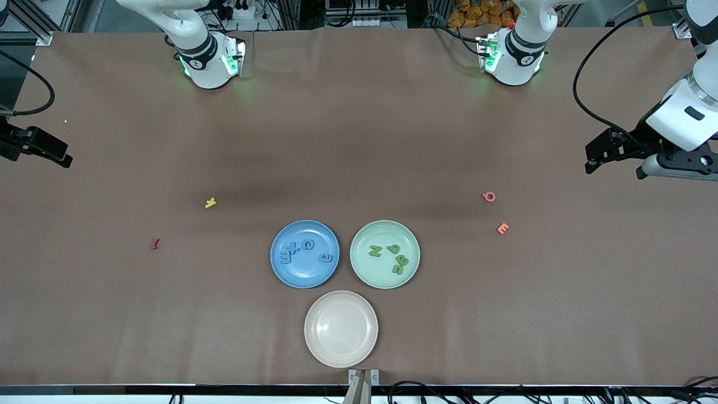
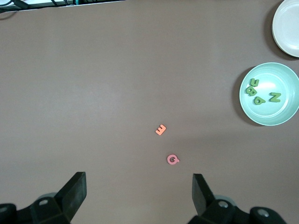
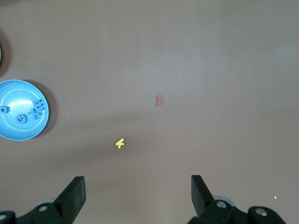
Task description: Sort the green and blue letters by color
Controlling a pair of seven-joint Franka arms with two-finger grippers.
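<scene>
We see the four blue letters [image 1: 305, 251] lying in the blue plate [image 1: 305, 280] at lower centre of the front view, and the four green letters [image 1: 392, 256] in the green plate [image 1: 359, 255] just beside it. A cream plate [image 1: 341, 352] sits below both. The left gripper [image 1: 614, 160] waits at the frame's right edge, fingers wide and holding nothing. The right gripper [image 1: 42, 151] waits at the left edge, likewise spread and empty. Yellow [image 1: 210, 202], dark red [image 1: 154, 243], pink [image 1: 489, 196] and orange [image 1: 503, 228] letters lie on the table [image 1: 359, 140].

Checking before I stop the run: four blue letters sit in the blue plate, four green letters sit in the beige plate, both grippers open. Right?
Not quite. The green letters sit in the green plate, as the front view shows; the beige plate holds nothing. The rest stands.
</scene>
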